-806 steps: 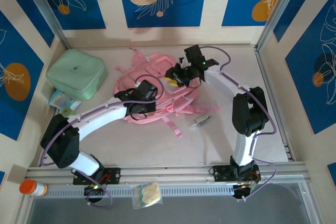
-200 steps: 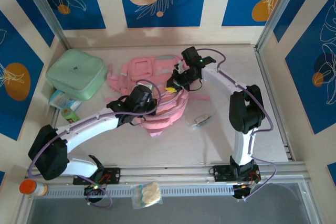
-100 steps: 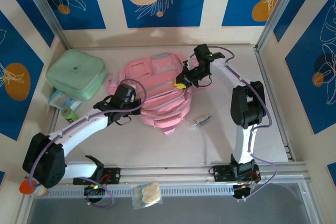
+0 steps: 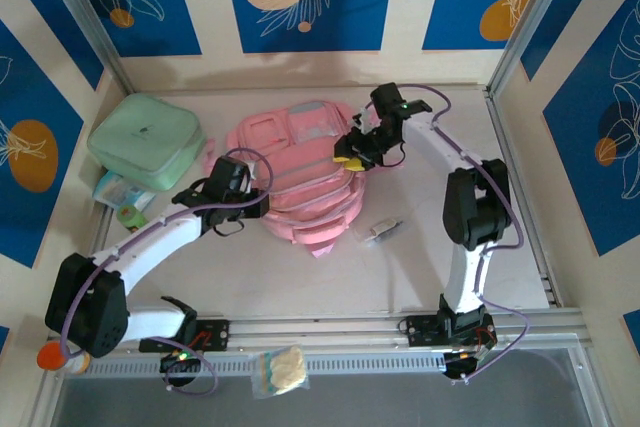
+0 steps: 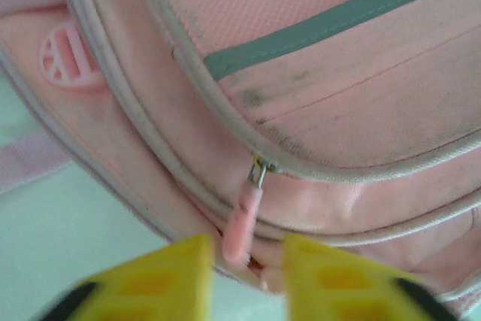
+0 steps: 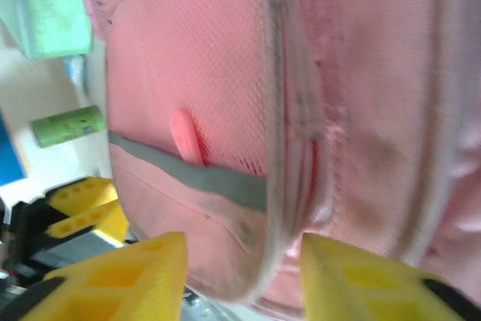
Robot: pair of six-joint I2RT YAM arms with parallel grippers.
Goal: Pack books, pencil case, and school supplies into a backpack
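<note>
The pink backpack lies flat at mid-table with its front pockets up. My left gripper is at its left edge, open. In the left wrist view the pink zipper pull hangs between the yellow fingertips, close to the left one, and the gripper is not closed on it. My right gripper is at the bag's right side, open. In the right wrist view it straddles the bag's grey-piped edge. The books are out of view.
A mint-green zip case sits at the back left, with a flat white-and-blue thing and a green roll beside it. A small clear item lies right of the backpack. An orange-capped bottle and a small bag rest on the front rail.
Over the last few seconds the backpack has turned over and spread flat, front up. My left gripper moved left to its edge and my right gripper moved right.
</note>
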